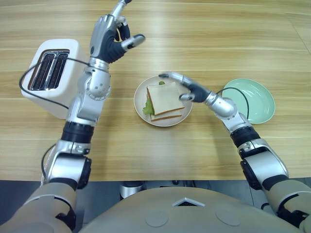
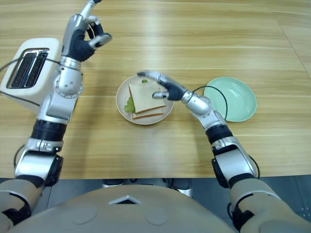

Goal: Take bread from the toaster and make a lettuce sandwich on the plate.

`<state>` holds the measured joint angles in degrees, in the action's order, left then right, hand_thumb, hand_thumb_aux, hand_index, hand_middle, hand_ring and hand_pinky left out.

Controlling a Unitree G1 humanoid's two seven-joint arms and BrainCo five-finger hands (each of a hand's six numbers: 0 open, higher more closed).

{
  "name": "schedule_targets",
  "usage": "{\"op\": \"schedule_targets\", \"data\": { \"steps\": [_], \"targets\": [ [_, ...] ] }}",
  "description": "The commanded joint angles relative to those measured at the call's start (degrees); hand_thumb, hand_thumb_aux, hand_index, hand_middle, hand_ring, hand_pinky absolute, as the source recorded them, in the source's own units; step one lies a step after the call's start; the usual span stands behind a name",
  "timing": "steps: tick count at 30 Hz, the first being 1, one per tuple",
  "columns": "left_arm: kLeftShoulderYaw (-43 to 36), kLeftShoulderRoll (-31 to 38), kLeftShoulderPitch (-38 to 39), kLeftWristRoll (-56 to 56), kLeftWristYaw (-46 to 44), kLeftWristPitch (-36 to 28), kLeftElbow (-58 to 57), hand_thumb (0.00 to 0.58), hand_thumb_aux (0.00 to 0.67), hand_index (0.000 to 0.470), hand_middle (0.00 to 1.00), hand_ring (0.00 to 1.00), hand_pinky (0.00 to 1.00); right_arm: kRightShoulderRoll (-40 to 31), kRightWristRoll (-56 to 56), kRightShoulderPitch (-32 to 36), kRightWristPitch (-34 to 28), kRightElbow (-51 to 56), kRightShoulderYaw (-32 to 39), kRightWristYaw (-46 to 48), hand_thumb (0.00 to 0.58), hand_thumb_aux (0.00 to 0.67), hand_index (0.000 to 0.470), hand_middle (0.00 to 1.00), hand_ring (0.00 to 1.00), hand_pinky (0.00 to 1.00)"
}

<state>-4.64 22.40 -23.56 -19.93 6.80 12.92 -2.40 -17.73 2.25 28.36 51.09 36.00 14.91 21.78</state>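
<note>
Sandwich looks assembled on the plate, with your right hand at its far right corner.

On the round plate (image 1: 138, 99), mid-worktop (image 1: 218, 39), two bread slices are stacked as a sandwich (image 1: 165, 99), and lettuce (image 1: 146, 108) pokes out at its left edge. The toaster (image 1: 46, 77) stands well to the left with dark slots, so I judge the bread is out and the build essentially done. Only letting go and drawing back seems left. Your right hand (image 1: 187, 86) has its fingers stretched flat over the top slice's far right corner, touching or just above it, gripping nothing. Your left hand (image 1: 111, 39) hangs raised beyond the toaster, well apart from the plate, loosely spread and holding nothing. A green dish (image 1: 260, 92) sits just right of the plate.
</note>
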Motion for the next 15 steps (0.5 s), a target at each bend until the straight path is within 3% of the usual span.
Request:
{"op": "schedule_targets", "data": {
  "steps": [1,2,3,4,10,15],
  "targets": [
    [4.1,-0.7,3.5,6.2,-3.4,-1.2,5.7,0.0,0.0,0.0,0.0,0.0,0.0,0.7,-8.1,-3.0,-3.4,-4.1,-3.3,3.2,0.0,0.0,0.0,0.0,0.0,0.0],
    [4.6,-0.9,4.7,6.7,-3.9,-1.4,7.0,0.53,0.473,0.325,0.13,0.13,0.13,1.0,-8.8,-3.6,-4.0,-4.5,-3.9,3.6,0.23,0.15,0.103,0.53,0.53,0.53],
    [4.8,-1.2,6.0,7.5,-4.6,-1.4,8.1,0.58,0.67,0.46,0.78,0.78,0.78,1.2,-9.4,-4.2,-4.4,-4.7,-4.2,4.1,0.541,0.497,0.341,1.0,1.0,1.0],
    [5.0,-1.6,7.3,8.6,-5.5,-1.5,9.1,0.58,0.67,0.46,1.0,1.0,1.0,1.4,-10.2,-4.8,-4.9,-5.1,-4.5,4.9,0.58,0.67,0.46,1.0,1.0,1.0],
    [5.2,-1.8,14.6,11.7,-10.8,-1.8,15.3,0.58,0.67,0.46,1.0,1.0,1.0,0.7,-15.7,-9.1,-9.4,-10.9,-6.6,9.6,0.58,0.67,0.46,1.0,1.0,1.0],
    [4.6,1.8,19.1,13.7,-18.4,-3.7,19.4,0.58,0.67,0.46,1.0,1.0,1.0,-2.7,-18.3,-13.9,-15.3,-17.3,-5.7,16.3,0.58,0.67,0.46,1.0,1.0,1.0]
  ]
}}
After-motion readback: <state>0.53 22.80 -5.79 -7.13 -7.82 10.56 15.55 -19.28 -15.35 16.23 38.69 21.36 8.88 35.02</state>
